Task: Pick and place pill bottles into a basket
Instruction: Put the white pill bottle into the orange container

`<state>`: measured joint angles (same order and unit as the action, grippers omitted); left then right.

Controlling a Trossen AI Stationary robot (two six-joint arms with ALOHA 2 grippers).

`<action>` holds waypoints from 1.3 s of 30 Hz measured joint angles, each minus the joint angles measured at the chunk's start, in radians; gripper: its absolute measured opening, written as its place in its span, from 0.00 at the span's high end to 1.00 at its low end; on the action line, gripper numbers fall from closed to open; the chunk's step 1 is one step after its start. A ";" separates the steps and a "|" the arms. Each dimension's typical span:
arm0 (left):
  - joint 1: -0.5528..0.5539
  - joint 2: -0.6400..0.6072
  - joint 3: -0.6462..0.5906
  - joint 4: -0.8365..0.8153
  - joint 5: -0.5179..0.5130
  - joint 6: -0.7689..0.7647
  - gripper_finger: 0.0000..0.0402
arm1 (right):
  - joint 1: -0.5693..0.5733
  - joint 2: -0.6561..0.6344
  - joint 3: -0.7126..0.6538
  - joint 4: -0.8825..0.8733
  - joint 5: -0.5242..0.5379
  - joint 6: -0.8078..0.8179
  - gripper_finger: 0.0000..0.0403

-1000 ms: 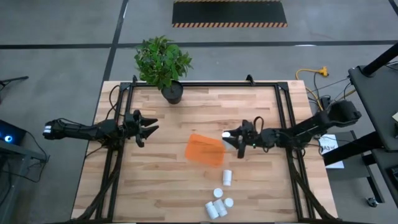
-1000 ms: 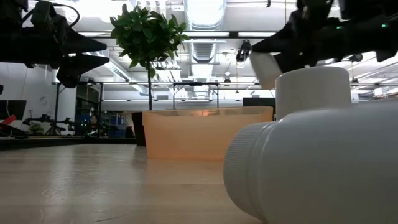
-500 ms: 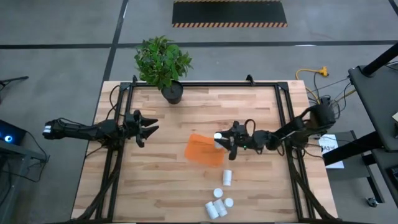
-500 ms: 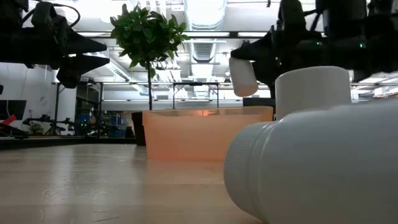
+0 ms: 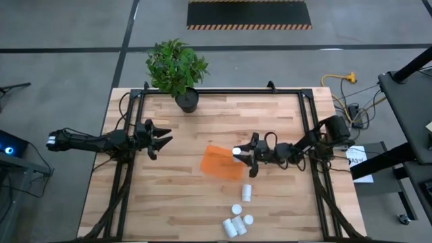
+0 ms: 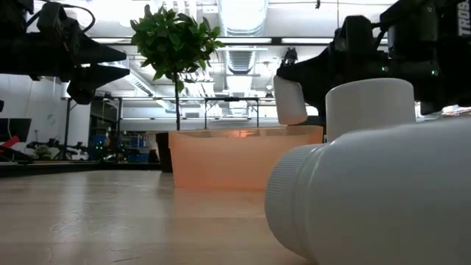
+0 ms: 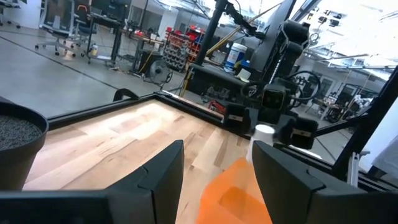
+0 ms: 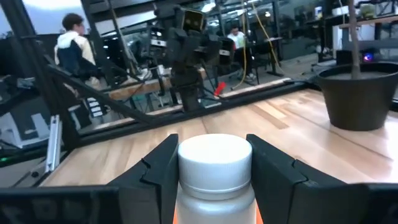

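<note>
The translucent orange basket [image 5: 223,162] rests on the table's middle; it also shows in the low view [image 6: 243,157]. My right gripper [image 5: 241,152] is shut on one white pill bottle [image 5: 237,150] above the basket's right end. Several more white bottles [image 5: 237,219] lie near the table's front edge, one close to the low camera [image 6: 383,195]. My left gripper [image 5: 164,139] is open and empty, raised over the table's left part. My right gripper pinches the bottle by its cap [image 8: 214,186] between its two fingers, which stand on either side of it. The fingers come level from the table's right. The bottle [image 6: 290,99] is lifted clear, roughly upright with its cap up, just above the basket's rim.
A green plant in a black pot [image 5: 186,100] stands at the table's far edge. A black frame [image 5: 307,121] runs along the table's sides. A person [image 8: 71,46] shows in the room beyond the table.
My right gripper has carried the bottle toward the table's left, from beside the basket's right end to over it, and has come down toward the rim. The bottle stays roughly upright in the hold.
</note>
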<state>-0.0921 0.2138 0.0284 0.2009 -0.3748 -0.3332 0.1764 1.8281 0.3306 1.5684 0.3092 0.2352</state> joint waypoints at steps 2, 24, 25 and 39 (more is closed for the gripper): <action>0.000 0.002 0.000 0.002 0.000 0.000 0.57 | -0.004 0.000 -0.007 0.000 0.003 -0.002 0.65; 0.000 0.000 0.000 0.000 0.000 0.000 0.57 | -0.005 0.035 -0.035 -0.024 -0.046 0.016 0.65; 0.000 0.000 0.000 0.000 0.000 0.000 0.57 | -0.005 0.035 -0.035 -0.024 -0.046 0.015 0.65; 0.000 0.002 0.000 0.000 0.000 0.000 0.57 | -0.005 0.035 -0.019 -0.137 -0.028 0.075 0.51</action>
<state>-0.0921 0.2153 0.0284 0.2011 -0.3748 -0.3332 0.1711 1.8629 0.3111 1.4312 0.2808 0.3101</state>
